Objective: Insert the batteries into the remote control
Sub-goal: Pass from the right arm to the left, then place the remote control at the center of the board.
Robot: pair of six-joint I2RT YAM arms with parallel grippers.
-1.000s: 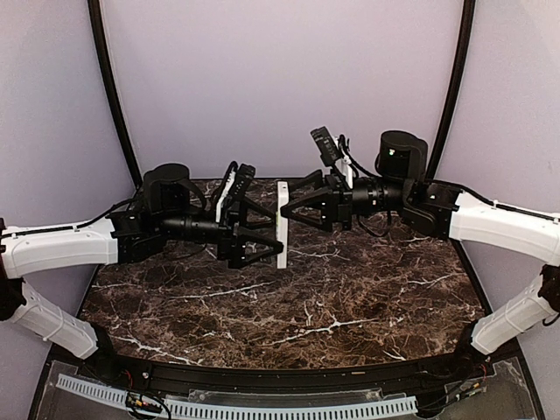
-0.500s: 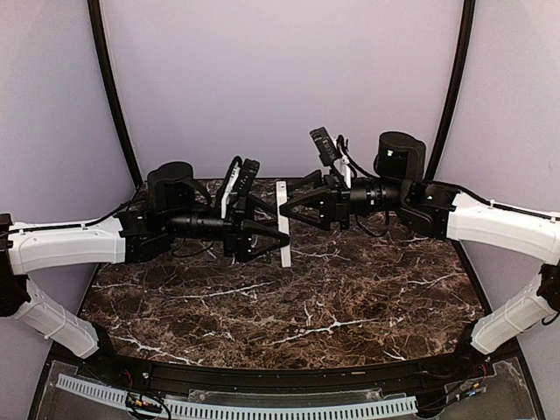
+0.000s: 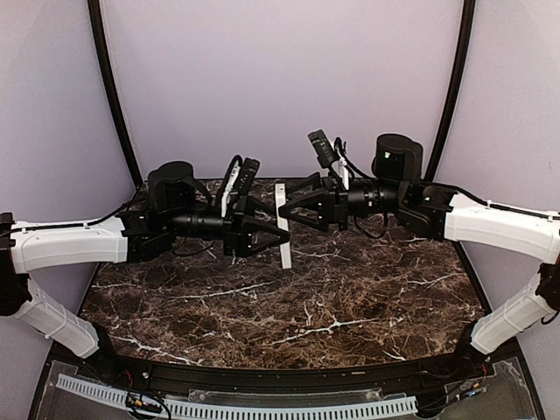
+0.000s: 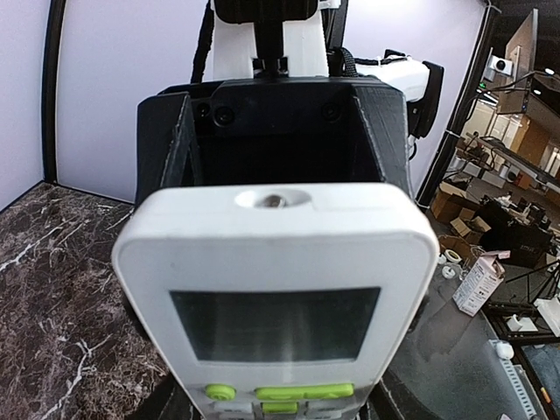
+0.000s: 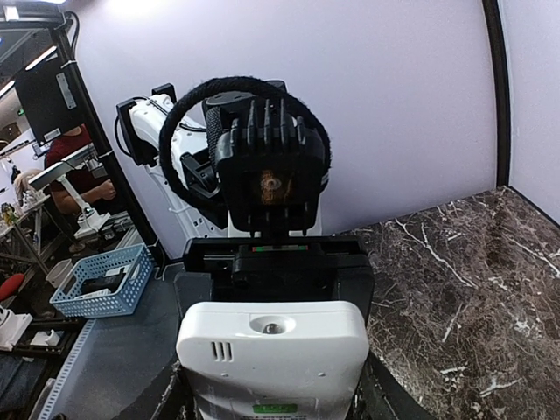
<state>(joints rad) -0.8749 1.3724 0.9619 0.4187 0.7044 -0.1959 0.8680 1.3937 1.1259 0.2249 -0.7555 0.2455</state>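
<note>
Dark, white-veined marble table (image 3: 306,306), filling the lower half of the overhead view, with one arm entering from each lower side. Left gripper (image 3: 285,236), frame centre, reaching rightward, fingers closed onto the two long edges of the remote control (image 3: 282,225) at its lower half. Remote control: white handset held in the air above the table at frame centre, between the two grippers. Its long axis is upright, leaning slightly, and it is seen edge-on from overhead. The top end, with emitter lens (image 4: 273,199), points up; the bottom end points down toward the table. The face with display window (image 4: 276,324) and green buttons (image 4: 302,391) is turned to the left arm. The back with vent slots (image 5: 221,351) is turned to the right arm. Right gripper (image 3: 286,207), just above the left one in the frame, reaching leftward, clamped on the handset's upper half at a middling spread. Pale lilac wall (image 3: 280,79), upper frame, behind all.
</note>
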